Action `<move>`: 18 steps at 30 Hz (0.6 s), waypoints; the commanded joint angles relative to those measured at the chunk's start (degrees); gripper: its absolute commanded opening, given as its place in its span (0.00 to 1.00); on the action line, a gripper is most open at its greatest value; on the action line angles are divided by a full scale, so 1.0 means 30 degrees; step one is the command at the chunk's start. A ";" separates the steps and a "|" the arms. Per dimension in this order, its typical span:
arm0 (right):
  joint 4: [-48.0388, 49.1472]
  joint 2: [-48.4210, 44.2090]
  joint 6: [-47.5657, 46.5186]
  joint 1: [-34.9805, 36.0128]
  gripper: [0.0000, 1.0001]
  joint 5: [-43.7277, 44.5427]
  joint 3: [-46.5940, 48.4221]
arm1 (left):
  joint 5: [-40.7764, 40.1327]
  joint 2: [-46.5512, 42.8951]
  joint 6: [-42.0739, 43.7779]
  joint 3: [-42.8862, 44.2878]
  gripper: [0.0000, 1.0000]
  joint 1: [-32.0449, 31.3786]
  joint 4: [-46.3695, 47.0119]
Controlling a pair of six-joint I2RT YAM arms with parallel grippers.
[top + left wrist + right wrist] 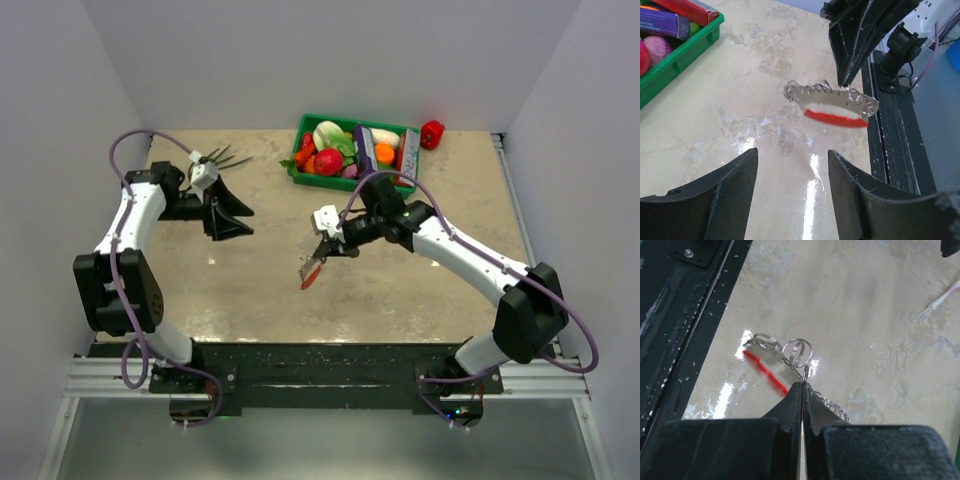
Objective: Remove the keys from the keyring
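Right gripper (802,387): jaws closed on the keyring (797,352); the bunch is hung above the table (250,300), tag (835,117) lowest.
Left gripper (792,152): jaws wide, nothing held, well apart.
Keys (827,97): judged light, stiff, slippery; a flat head is best pinched.

Under the right pincer (324,254) is a flat table (420,290) with a pale brown, stony-looking top, and bright spots of light (745,337) shine on it close by the pincer's tip. Plain pale walls (300,60) stand beyond the pincer and far off to both its sides, closing the table in. On the near side of the pincer the table ends in a black strip (320,362), and a silvery metal rail (105,377) runs along just past that.
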 commanded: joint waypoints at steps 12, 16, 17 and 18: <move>-0.1755 -0.1645 -0.1916 -0.0039 0.00 -0.3912 0.0235 | -1.1209 -0.7392 -2.0493 -0.6177 0.93 -0.4867 2.2512; -0.3042 -0.1997 -0.3356 -0.0186 0.00 -0.4268 0.0236 | -0.9746 -0.6543 -1.9670 -0.5621 0.93 -0.5775 2.1488; -0.3278 -0.1997 -0.3735 -0.0244 0.00 -0.4297 0.0207 | -0.9570 -0.6541 -1.9465 -0.5591 0.94 -0.5923 2.1341; -0.3484 -0.2055 -0.4435 -0.0216 0.00 -0.4326 0.0206 | -0.9423 -0.6541 -1.9202 -0.5649 0.94 -0.6098 2.1397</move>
